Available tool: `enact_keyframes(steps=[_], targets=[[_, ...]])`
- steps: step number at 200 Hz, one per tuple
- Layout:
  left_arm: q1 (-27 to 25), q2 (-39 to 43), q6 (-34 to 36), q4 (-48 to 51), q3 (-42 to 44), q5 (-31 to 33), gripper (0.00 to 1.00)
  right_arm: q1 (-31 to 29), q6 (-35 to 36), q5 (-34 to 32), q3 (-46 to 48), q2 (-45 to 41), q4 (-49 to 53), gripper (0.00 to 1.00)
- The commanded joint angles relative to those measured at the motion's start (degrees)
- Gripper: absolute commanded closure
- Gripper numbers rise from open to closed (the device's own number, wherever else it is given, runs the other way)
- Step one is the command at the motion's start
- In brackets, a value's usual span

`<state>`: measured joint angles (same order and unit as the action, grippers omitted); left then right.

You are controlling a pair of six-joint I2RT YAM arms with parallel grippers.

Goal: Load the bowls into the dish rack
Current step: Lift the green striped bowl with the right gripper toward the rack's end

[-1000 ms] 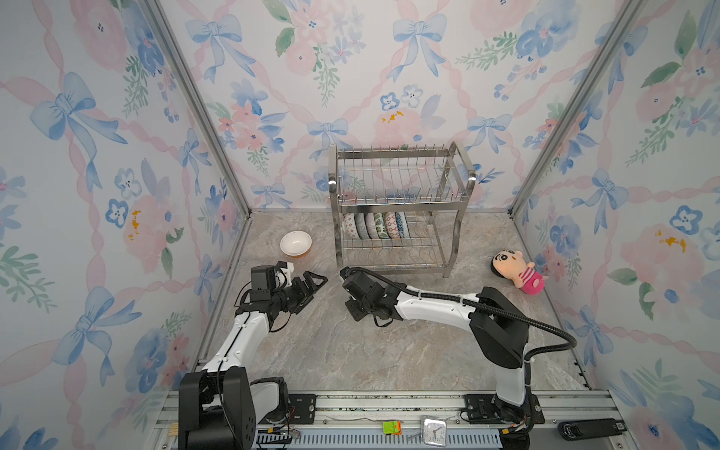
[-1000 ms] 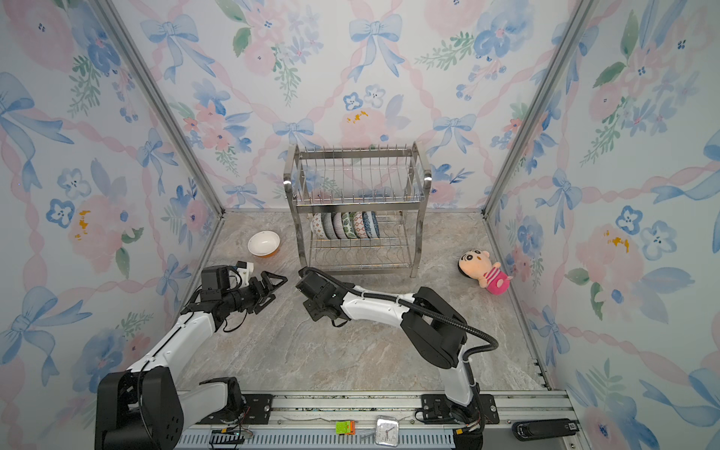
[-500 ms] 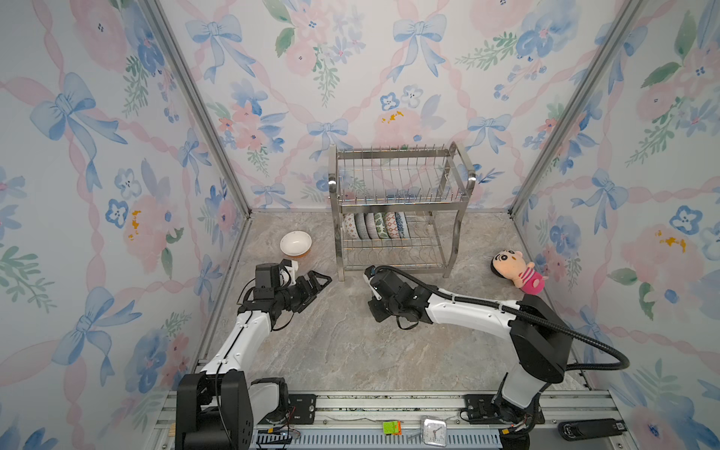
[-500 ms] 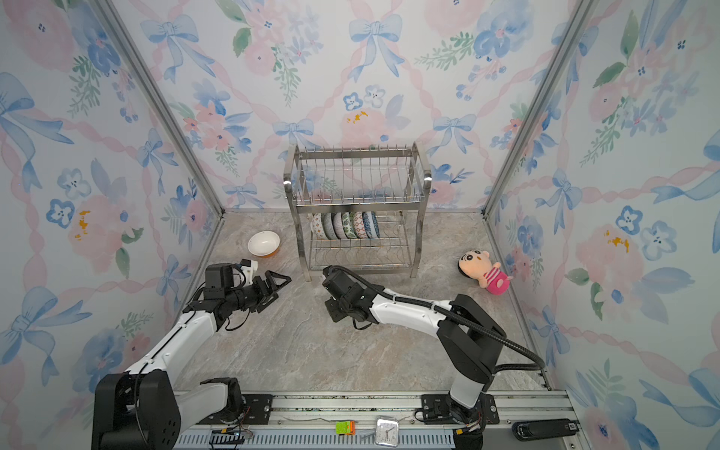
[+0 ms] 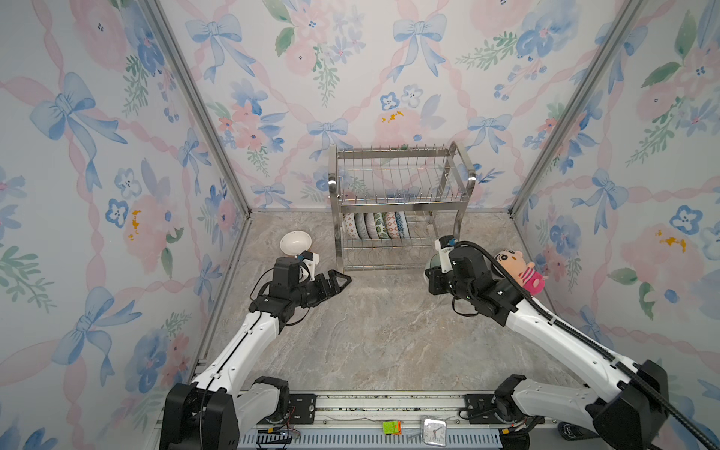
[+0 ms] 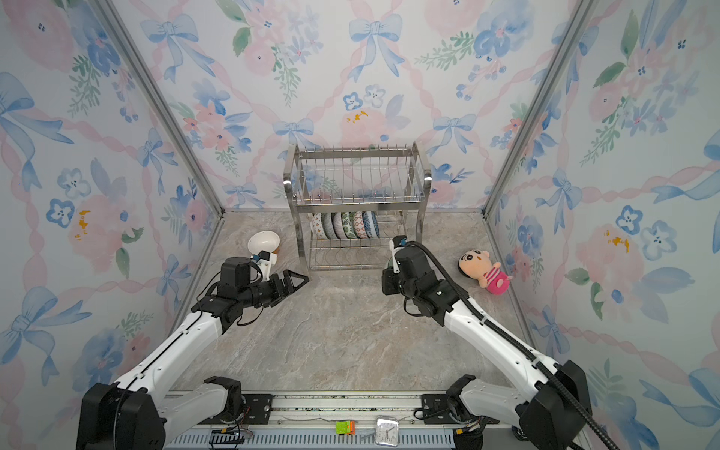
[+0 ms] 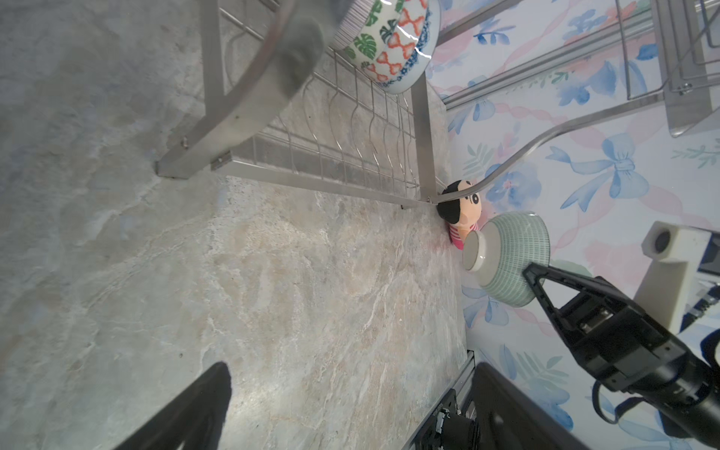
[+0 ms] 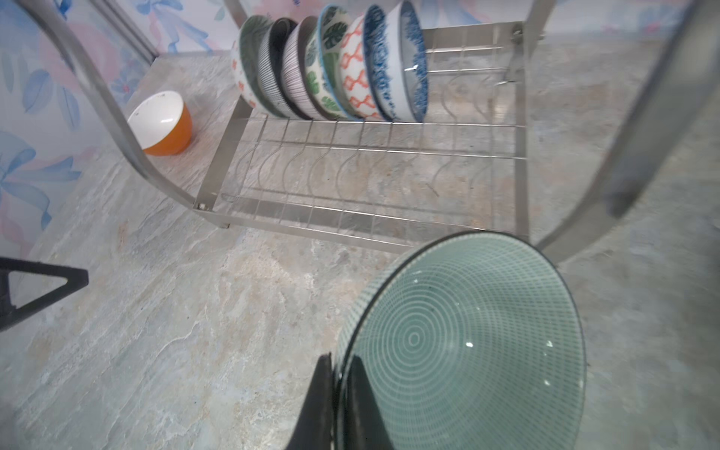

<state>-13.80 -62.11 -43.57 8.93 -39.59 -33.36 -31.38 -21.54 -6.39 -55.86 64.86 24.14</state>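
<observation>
Green bowl is clamped by its rim in right end effector | free slots in lower tier of dish rack are faced just ahead, beside racked bowls | left end effector is held apart, nearer orange bowl.

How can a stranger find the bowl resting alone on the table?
Start at the two-tier shiny steel wire dish rack against the floral back wall. Left of it in both top views, on the marble tabletop, rests a small round ceramic bowl. Unlike the patterned bowls on edge in its lower tier, it is plain orange outside, white inside.
</observation>
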Motion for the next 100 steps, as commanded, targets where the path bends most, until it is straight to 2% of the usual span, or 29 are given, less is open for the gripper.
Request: enact_keyframes(steps=[1, 37, 71, 100], targets=[[-4.5, 0.4, 0.7, 0.4, -2.1, 5.0, 0.02, 6.5, 0.0, -1.8, -2.0, -4.2, 7.0, 1.00], [-12.4, -4.3, 0.0, -0.7, -7.7, 9.0, 0.02, 21.0, -2.0, 1.3, -3.8, -4.7, 7.3, 1.00], [-16.9, -8.7, -1.2, -3.3, -10.4, 11.0, 0.02, 29.6, -1.2, 6.3, -10.0, 3.3, 4.1, 1.00], [-19.2, -12.2, -0.9, -4.8, -12.7, 13.0, 0.02, 37.1, -3.4, 18.9, -14.4, 10.3, -3.8, 1.00]])
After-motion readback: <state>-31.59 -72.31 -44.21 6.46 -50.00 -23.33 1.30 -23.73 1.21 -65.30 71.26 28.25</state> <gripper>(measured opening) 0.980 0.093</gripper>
